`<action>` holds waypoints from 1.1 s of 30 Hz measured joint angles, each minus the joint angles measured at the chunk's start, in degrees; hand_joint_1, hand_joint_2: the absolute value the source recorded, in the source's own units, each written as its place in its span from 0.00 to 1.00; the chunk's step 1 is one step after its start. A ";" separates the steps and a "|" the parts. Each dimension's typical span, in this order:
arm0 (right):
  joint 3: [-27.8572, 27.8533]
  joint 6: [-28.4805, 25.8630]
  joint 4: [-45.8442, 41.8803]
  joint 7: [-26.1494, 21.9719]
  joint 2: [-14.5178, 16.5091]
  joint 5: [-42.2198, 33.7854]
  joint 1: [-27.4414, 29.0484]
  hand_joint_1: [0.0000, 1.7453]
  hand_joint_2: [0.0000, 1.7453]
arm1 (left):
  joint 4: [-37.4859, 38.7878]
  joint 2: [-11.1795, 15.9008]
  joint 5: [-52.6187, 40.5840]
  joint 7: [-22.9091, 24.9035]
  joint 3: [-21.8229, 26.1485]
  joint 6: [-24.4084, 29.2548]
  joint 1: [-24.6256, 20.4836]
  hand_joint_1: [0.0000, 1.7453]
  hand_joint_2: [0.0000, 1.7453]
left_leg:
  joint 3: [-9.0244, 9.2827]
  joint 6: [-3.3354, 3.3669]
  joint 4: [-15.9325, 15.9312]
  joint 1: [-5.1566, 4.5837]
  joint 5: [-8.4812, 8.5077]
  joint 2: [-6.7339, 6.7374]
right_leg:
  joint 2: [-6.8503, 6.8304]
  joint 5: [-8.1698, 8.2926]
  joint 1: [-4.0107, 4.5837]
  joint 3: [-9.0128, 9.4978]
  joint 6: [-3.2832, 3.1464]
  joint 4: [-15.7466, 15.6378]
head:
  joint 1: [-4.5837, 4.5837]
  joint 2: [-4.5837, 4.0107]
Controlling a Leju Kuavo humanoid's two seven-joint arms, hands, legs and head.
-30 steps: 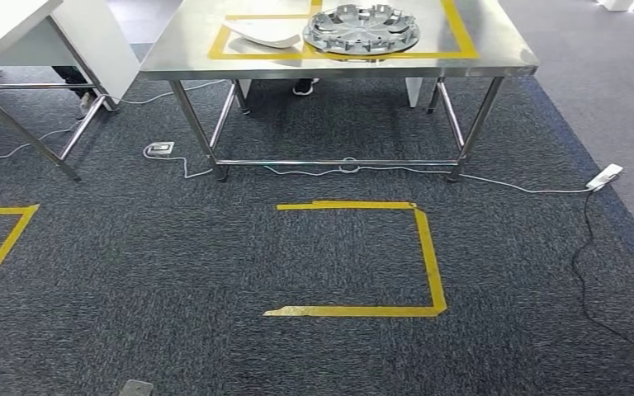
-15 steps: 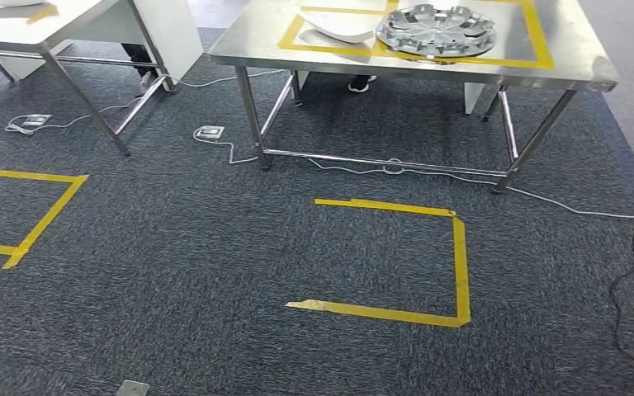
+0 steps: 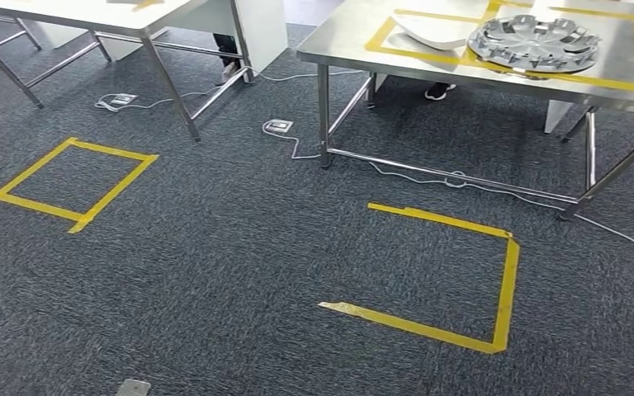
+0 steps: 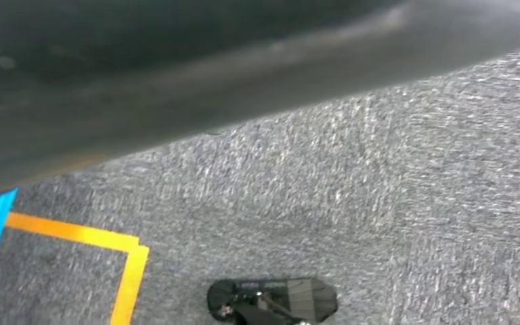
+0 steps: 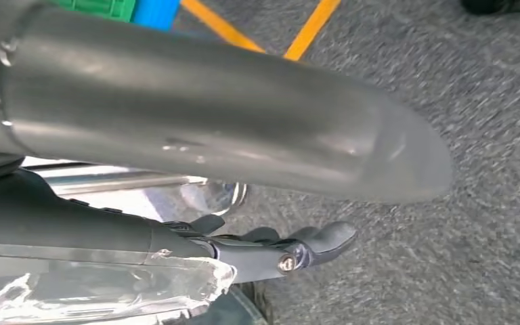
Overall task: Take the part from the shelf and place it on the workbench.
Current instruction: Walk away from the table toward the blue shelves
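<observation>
Hanging over grey carpet point(image 5: 487, 101), the right hand point(image 5: 271, 250) curls loosely, holding nothing I can tell.

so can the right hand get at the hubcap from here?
Probably not. The hubcap lies on the steel table well across the carpet, and the right hand hangs low by the floor, beside a silvery part. The robot would need to walk closer.

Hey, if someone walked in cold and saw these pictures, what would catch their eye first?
Probably the silver wheel cover lying in a yellow tape frame on the steel workbench at upper right, with a white curved part beside it. Next, the yellow tape squares on the dark carpet: a closed one at left, an open-sided one before the bench.
</observation>
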 joint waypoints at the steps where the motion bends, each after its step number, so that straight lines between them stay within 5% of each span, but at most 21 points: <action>1: -0.01 0.01 0.00 0.01 0.03 0.01 0.03 0.00 0.00 | 0.00 0.03 0.00 0.01 0.01 -0.01 0.05 0.00 0.00 | -0.64 -0.32 1.30 0.00 -0.96 1.25 | -0.78 0.14 -0.13 0.07 -0.29 -0.20 | -0.25 0.00; 3: -0.02 0.01 0.00 -0.01 0.02 0.11 0.14 0.00 0.00 | 0.01 -0.04 0.00 0.02 0.02 -0.08 -0.12 0.00 0.00 | -3.48 -1.02 7.28 0.21 -4.56 4.38 | -2.46 0.17 -0.20 0.12 -0.66 -0.39 | -0.72 0.00; 5: -0.01 0.01 0.00 -0.02 0.03 0.28 0.25 0.00 0.00 | 0.02 -0.07 0.01 0.03 0.02 -0.19 -0.24 0.00 0.00 | -6.81 -1.70 14.28 0.75 -7.43 5.48 | -4.30 0.00 -0.16 0.12 -0.71 -0.37 | -0.84 0.00; 6: 0.01 0.01 0.00 -0.02 0.03 0.34 0.26 0.00 0.00 | 0.02 -0.06 0.01 0.03 0.02 -0.22 -0.17 0.00 0.00 | -7.39 -1.96 15.62 1.00 -7.40 5.65 | -5.16 -0.11 -0.18 0.17 -0.65 -0.35 | -0.86 0.00; 8: 0.04 -0.01 0.00 -0.02 0.04 0.36 0.19 0.00 0.00 | 0.02 0.03 0.02 0.04 0.03 -0.26 0.00 0.00 0.00 | -5.24 -2.22 11.72 1.35 -4.31 6.21 | -6.66 -0.38 -0.27 0.48 -0.37 -0.34 | -0.87 0.00; 10: 0.14 -0.01 0.00 -0.03 0.04 0.37 0.07 0.00 0.00 | 0.02 0.08 0.02 0.05 0.03 -0.30 -0.06 0.00 0.00 | -1.26 -2.08 4.09 1.17 -1.12 8.96 | -8.02 -0.80 -0.13 0.94 0.16 -0.29 | -0.92 0.00; 12: 0.28 0.04 0.00 -0.03 0.04 0.38 0.00 0.00 0.00 | 0.02 0.08 0.02 0.05 0.02 -0.35 -0.35 0.00 0.00 | 0.53 -1.32 0.34 0.70 -0.57 11.30 | -9.34 -1.30 0.25 1.14 0.89 -0.27 | -0.84 0.00; 13: 0.35 0.10 0.00 -0.03 0.04 0.37 -0.03 0.00 0.00 | 0.02 0.07 0.02 0.06 0.02 -0.40 -0.42 0.00 0.00 | 0.51 -0.87 0.12 0.46 -0.87 11.31 | -10.03 -1.52 0.38 1.31 1.24 -0.34 | -0.78 0.00; 15: 0.43 0.26 0.00 -0.02 0.03 0.37 -0.20 0.00 0.00 | 0.03 0.05 0.02 0.09 0.02 -0.49 -0.28 0.00 0.00 | 0.57 -0.01 -0.08 0.52 -0.88 9.82 | -10.49 -2.07 0.27 1.88 1.92 -0.31 | -0.59 0.00; 17: 0.46 0.40 0.00 -0.02 0.03 0.36 -0.37 0.00 0.00 | 0.04 0.04 0.02 0.13 0.03 -0.56 -0.19 0.00 0.00 | 0.71 0.70 -0.34 0.73 -0.65 8.44 | -7.61 -4.37 0.06 0.85 2.37 2.73 | -0.32 0.00; 18: 0.47 0.54 0.00 -0.03 0.03 0.36 -0.33 0.00 0.00 | 0.04 0.03 0.02 0.14 0.04 -0.61 -0.29 0.00 0.00 | 0.68 0.96 -0.40 0.81 -0.58 7.75 | -5.57 -6.29 -0.01 -0.86 2.45 6.16 | -0.15 0.00; 20: 0.49 0.79 0.00 -0.04 0.04 0.35 -0.14 0.00 0.00 | 0.04 0.06 0.02 0.14 0.04 -0.69 -0.59 0.00 0.00 | 0.59 1.24 -0.38 0.73 -0.52 6.57 | -3.76 -9.51 0.01 -4.29 2.37 12.97 | 0.01 0.00; 25: 0.51 0.92 0.01 -0.04 0.04 0.35 -0.03 0.00 0.00 | 0.04 0.04 0.02 0.14 0.04 -0.73 -0.66 0.00 0.00 | 0.60 1.29 -0.37 0.63 -0.54 5.77 | -3.42 -10.49 0.05 -6.23 2.28 16.38 | 0.05 0.00; 26: 0.51 0.97 0.02 -0.01 0.03 0.36 0.03 0.00 0.00 | 0.06 0.04 0.02 0.15 0.04 -0.75 -0.60 0.00 0.00 | 0.70 1.32 -0.35 0.56 -0.57 5.02 | -3.26 -9.41 0.10 -6.62 2.11 16.16 | 0.06 0.00; 30: 0.54 1.69 0.09 0.15 0.00 0.85 -0.15 0.00 0.00 | 0.15 -0.01 0.00 0.28 0.04 -0.88 -0.48 0.00 0.00 | 0.71 0.02 0.05 0.41 -0.98 -0.67 | 1.18 0.36 0.22 -1.84 0.51 1.25 | 0.02 0.00; 31: 0.59 1.74 0.09 0.20 0.04 1.05 -0.22 0.00 0.00 | 0.16 0.09 0.01 0.33 0.04 -0.87 -0.35 0.00 0.00 | 0.60 -0.27 0.19 0.48 -1.09 -0.68 | 0.54 0.45 0.21 -1.68 0.22 1.12 | 0.02 0.00; 33: 0.73 1.75 0.09 0.24 0.07 1.38 -0.14 0.00 0.00 | 0.23 0.17 0.00 0.38 0.04 -0.87 -0.29 0.00 0.00 | -0.52 -0.93 2.56 0.46 -2.79 1.41 | -0.93 0.60 0.00 -1.47 -0.42 0.77 | -0.29 0.00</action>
